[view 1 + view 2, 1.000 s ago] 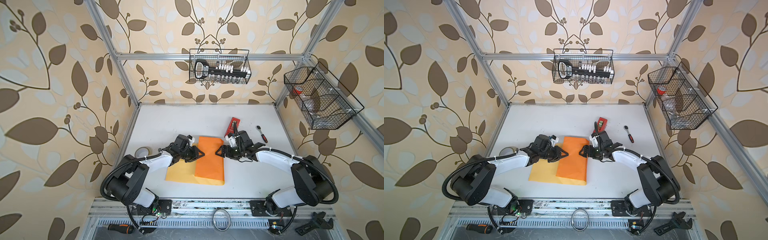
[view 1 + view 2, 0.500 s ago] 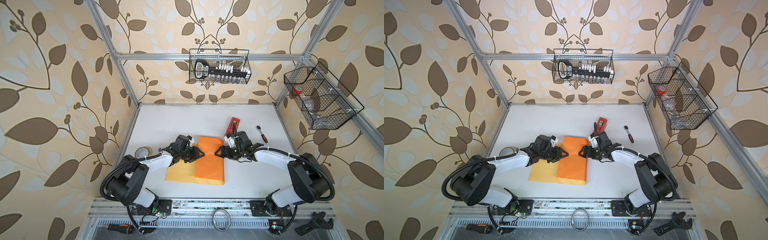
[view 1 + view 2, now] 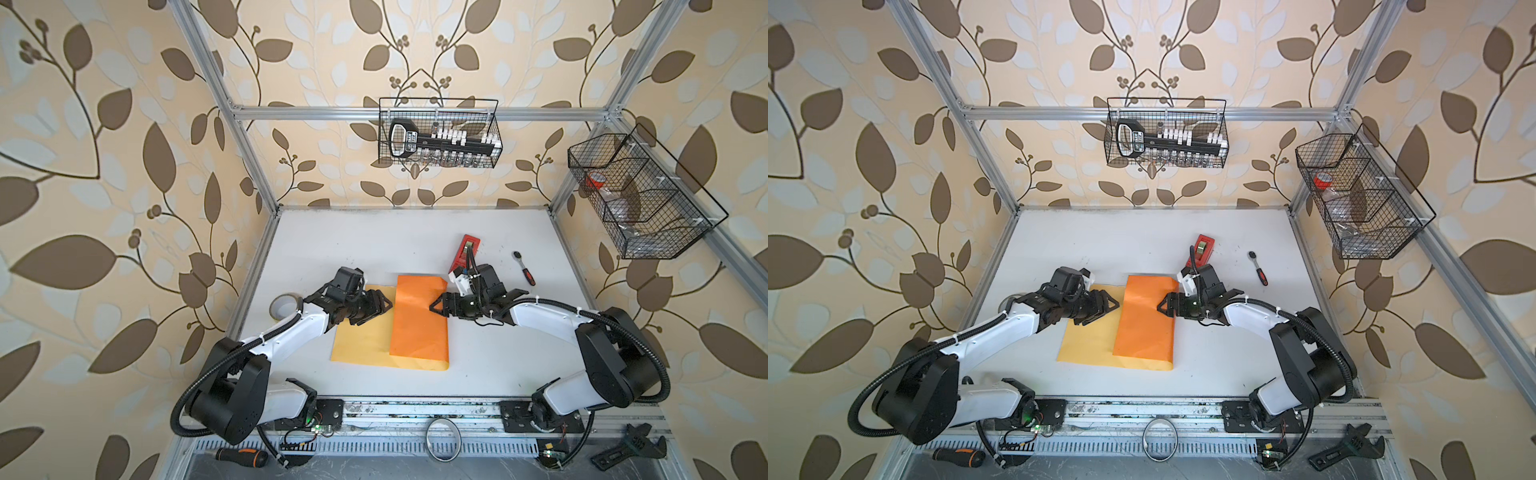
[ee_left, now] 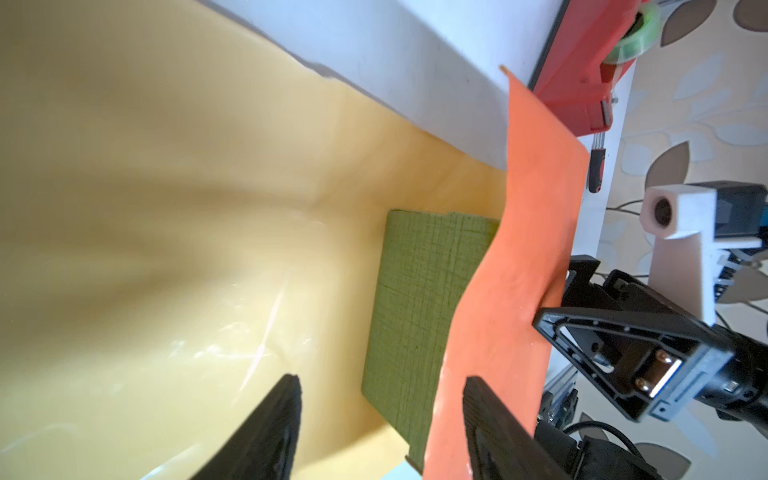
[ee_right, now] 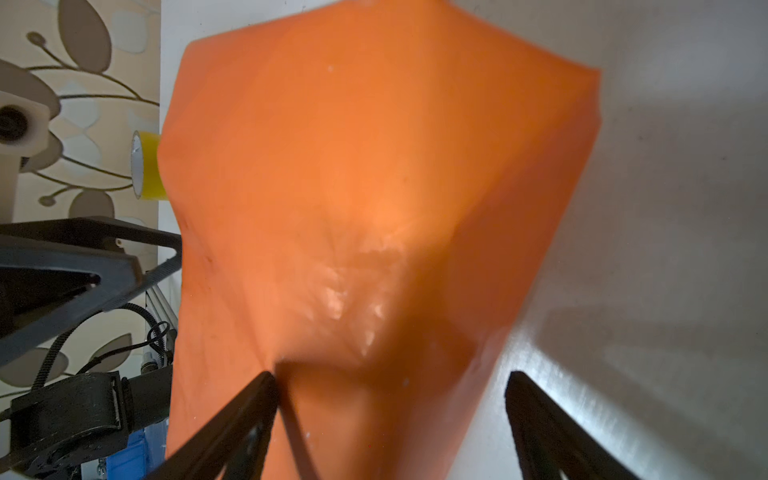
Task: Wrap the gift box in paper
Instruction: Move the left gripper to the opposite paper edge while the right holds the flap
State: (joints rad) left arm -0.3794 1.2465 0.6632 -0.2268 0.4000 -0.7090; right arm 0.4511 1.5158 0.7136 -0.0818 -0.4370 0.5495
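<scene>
The paper (image 3: 419, 320) lies in the middle of the table (image 3: 374, 232), pale side up, with 1 long flap folded over so that its orange side faces up. The gift box (image 4: 419, 299) sits on the pale side under that flap. Only the left wrist view shows it, as a green textured strip below the orange edge; in both top views it is hidden.

The left gripper (image 3: 386, 306) is just beside the flap's free edge with its 2 fingers apart and nothing pinched between them. The right gripper (image 3: 435, 307) is at the opposite, folded side, also spread wide and holding nothing, with 1 fingertip (image 5: 266, 382) touching the orange surface.

The sheet looks thin, limp and glossy, so it will probably slide on itself and spring up unless it is held. The free edge near the left gripper seems the best place to pinch, close to the middle of its length so the flap does not skew. The box looks light and stiff. Pressing down through the paper should keep it from shifting.
</scene>
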